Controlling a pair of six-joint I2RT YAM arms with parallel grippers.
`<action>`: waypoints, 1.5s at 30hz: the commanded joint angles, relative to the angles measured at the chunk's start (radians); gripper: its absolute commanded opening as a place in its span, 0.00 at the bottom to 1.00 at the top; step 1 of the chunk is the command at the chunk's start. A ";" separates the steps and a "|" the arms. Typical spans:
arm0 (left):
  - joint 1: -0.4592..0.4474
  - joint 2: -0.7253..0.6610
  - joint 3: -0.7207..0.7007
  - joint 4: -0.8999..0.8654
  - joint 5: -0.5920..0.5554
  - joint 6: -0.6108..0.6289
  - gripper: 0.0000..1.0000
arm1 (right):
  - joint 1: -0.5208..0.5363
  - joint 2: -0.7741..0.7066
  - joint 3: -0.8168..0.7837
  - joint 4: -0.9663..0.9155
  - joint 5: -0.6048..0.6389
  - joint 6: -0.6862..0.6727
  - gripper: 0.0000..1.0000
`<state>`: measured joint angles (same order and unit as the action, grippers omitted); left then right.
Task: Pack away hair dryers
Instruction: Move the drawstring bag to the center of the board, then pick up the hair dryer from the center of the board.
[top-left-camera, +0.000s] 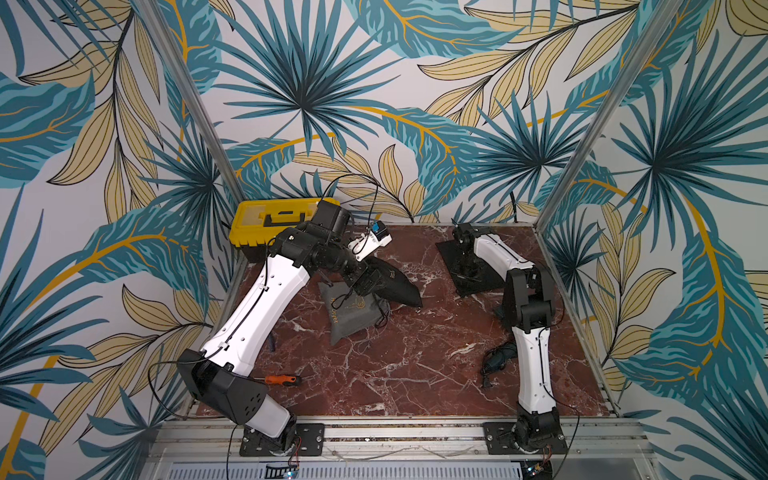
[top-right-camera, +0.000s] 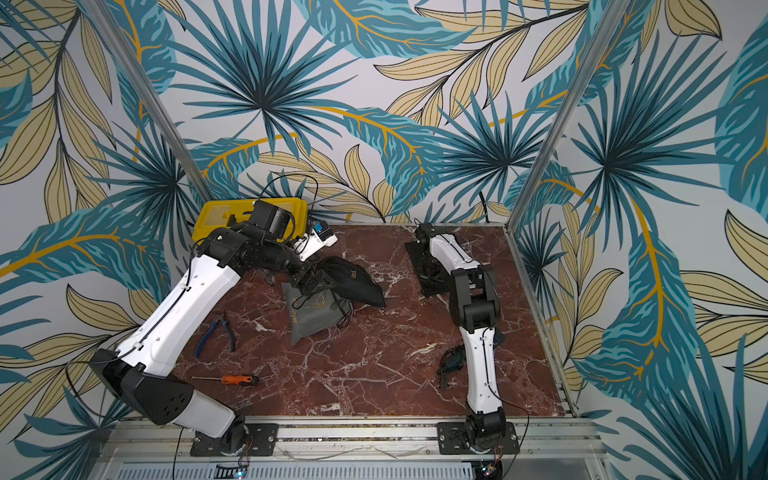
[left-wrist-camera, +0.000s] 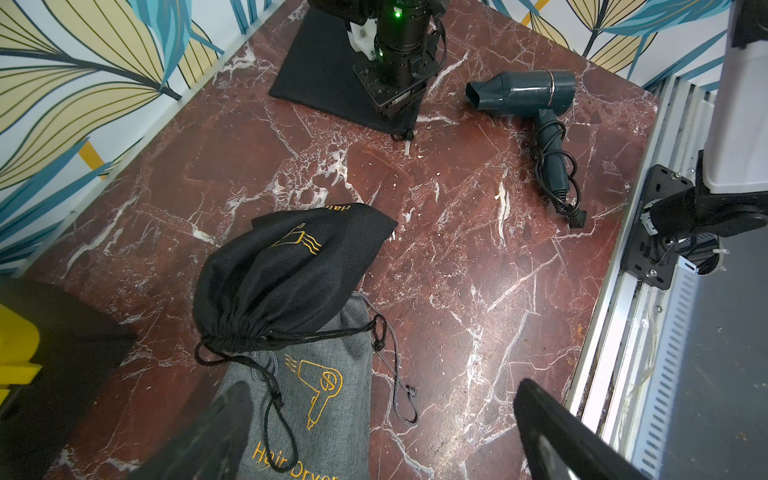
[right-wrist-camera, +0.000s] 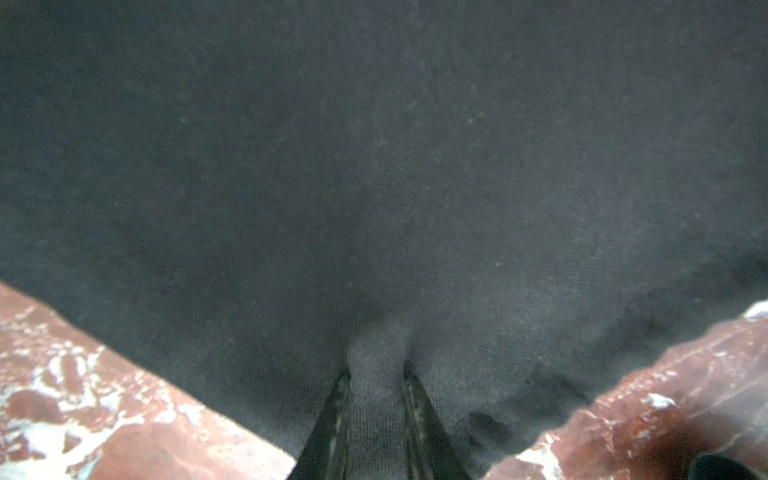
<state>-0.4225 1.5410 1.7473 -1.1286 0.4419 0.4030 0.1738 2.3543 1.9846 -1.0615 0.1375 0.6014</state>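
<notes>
Far right on table (left-wrist-camera: 457, 270), right claw (right-wrist-camera: 376, 376) pinches fold of flat black bag (right-wrist-camera: 374, 166); left claw (left-wrist-camera: 376, 392) wide open; teal hair dryer (left-wrist-camera: 521, 89) lies beside right arm (top-left-camera: 534, 361). Thin cloth, small pinch: fold may slip out.

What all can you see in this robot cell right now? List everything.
hair dryer: one, dark teal, on the table near the right arm, cord wound round its handle
full black pouch: one, mid-table, lying on the grey pouch
grey pouch: one, mid-table
flat black pouch: one, back right
toolbox: one, yellow, back left corner
screwdriver: one, orange handle, front left
pliers: one, blue handles, left side
table: one, red marble
left gripper: open, above the grey pouch
right gripper: on the flat black pouch, cloth fold between its fingers
</notes>
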 joint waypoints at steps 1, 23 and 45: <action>0.005 -0.010 -0.008 0.018 0.011 0.003 0.99 | 0.030 0.009 -0.057 -0.075 -0.085 -0.031 0.25; 0.005 0.031 0.067 0.018 0.034 0.034 0.99 | 0.217 -0.566 -0.529 0.039 0.051 0.155 0.53; -0.013 0.056 0.089 0.018 0.160 0.043 0.99 | 0.050 -1.144 -1.281 0.168 0.044 0.459 0.65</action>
<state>-0.4313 1.5955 1.8206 -1.1156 0.5850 0.4412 0.2413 1.1896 0.7265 -0.9413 0.2035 1.0431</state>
